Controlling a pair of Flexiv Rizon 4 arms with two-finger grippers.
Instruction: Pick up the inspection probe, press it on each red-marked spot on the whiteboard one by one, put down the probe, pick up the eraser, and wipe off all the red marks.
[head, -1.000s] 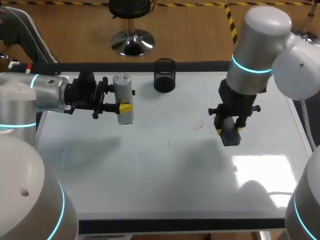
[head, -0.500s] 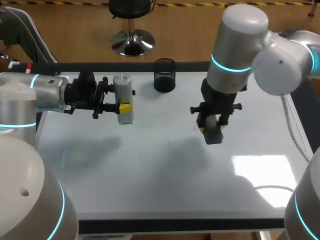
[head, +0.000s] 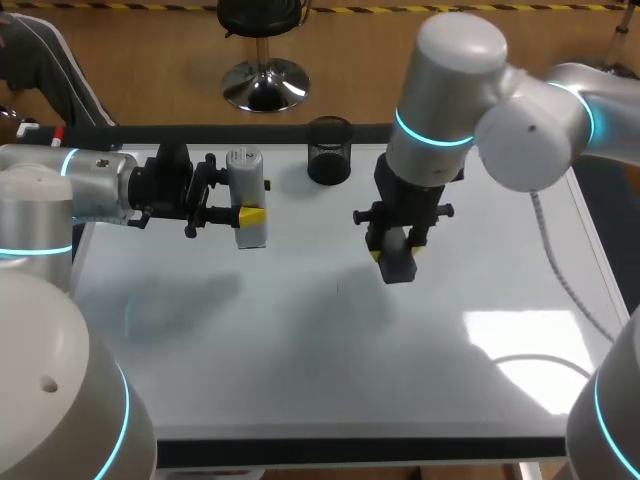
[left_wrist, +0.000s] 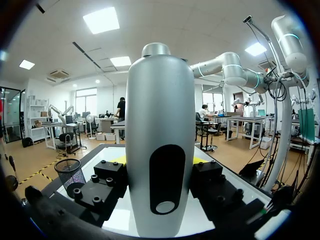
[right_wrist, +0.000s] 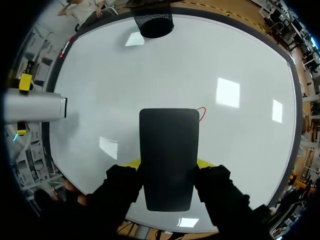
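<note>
My left gripper (head: 249, 213) hangs above the whiteboard's (head: 300, 340) back left, shut on the silver inspection probe (head: 246, 196). In the left wrist view the probe (left_wrist: 160, 150) stands upright between the fingers of that gripper (left_wrist: 161, 200). My right gripper (head: 397, 258) is over the board's middle, shut on the black eraser (head: 397, 265), which points down at the board. From the right wrist, the eraser (right_wrist: 168, 155) fills the gap of the gripper (right_wrist: 168, 172), and a piece of a red mark (right_wrist: 201, 111) shows beside its far corner. The head view hides that mark.
A black mesh cup (head: 329, 150) stands at the board's back edge, between the two arms; the right wrist view has this cup (right_wrist: 154, 22) far ahead of the eraser. A tiny dark speck (head: 337, 288) lies on the board left of the eraser.
My right arm has carried the eraser leftward above the board and in front of the red circle, which the head view no longer shows. The left arm and probe have not moved.
</note>
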